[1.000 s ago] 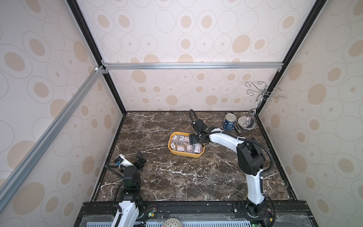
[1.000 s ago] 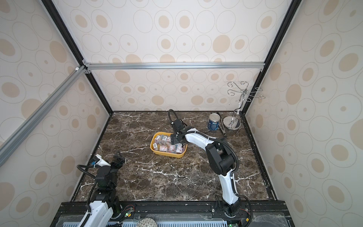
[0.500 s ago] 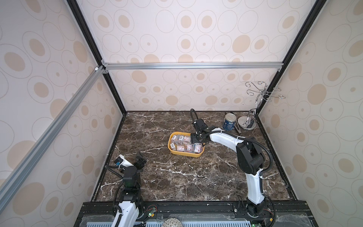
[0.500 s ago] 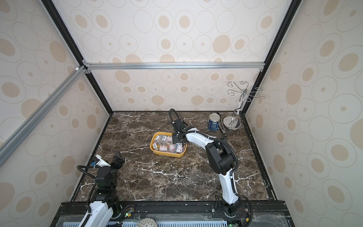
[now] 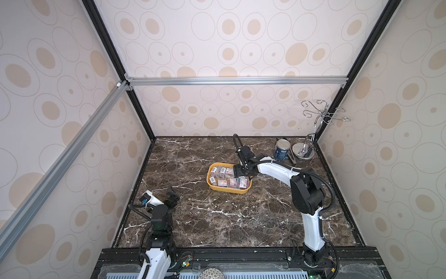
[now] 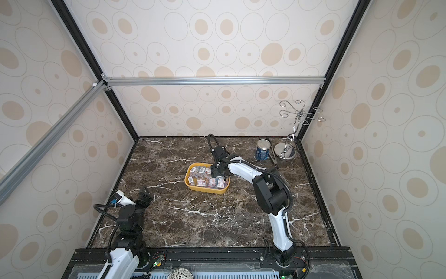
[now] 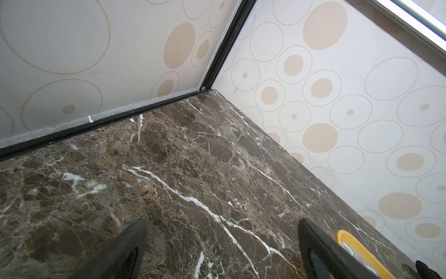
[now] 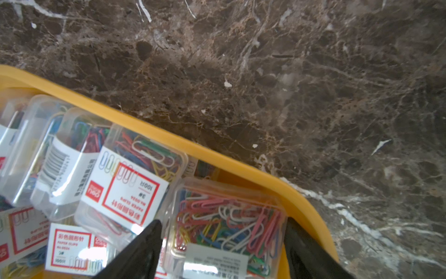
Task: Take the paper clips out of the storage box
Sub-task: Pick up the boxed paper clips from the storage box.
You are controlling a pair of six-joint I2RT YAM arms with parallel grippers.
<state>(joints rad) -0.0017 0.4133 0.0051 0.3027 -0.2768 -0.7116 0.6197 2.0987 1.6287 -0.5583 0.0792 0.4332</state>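
Near the middle of the tabletop [image 5: 217, 217], a little toward its far edge, sits one storage box [image 5: 226, 191], a shallow yellow tray with no lid. All the paper clips [image 5: 220, 182] in view are inside it. They are small clear boxes with white-and-red labels and coloured clips showing through, packed close and lying at odd angles. About ten can be counted in both top views, but the right gripper [image 8: 222, 222] covers part of the tray's right end, so the count is not exact.

That gripper is down inside the tray. In the right wrist view its two black fingers [image 8: 144, 244] stand on either side of one clear box [image 8: 231, 205] beside a rounded corner of the tray. Each finger is close against a side of the box, and I cannot tell whether they press on it. A labelled neighbour lies just beside one finger, and the yellow wall is just beside the other.

One left gripper [image 5: 172, 196] is close to the near left corner of the tabletop, well apart from the tray. Its jaws are spread wide, with only marble between them.

Three more things stand at the far right corner: one upright blue-labelled tin can [image 5: 282, 149], one chrome hook stand [image 5: 303, 154] on a round base, and one slim metal tool [image 5: 291, 158] lying flat between them.
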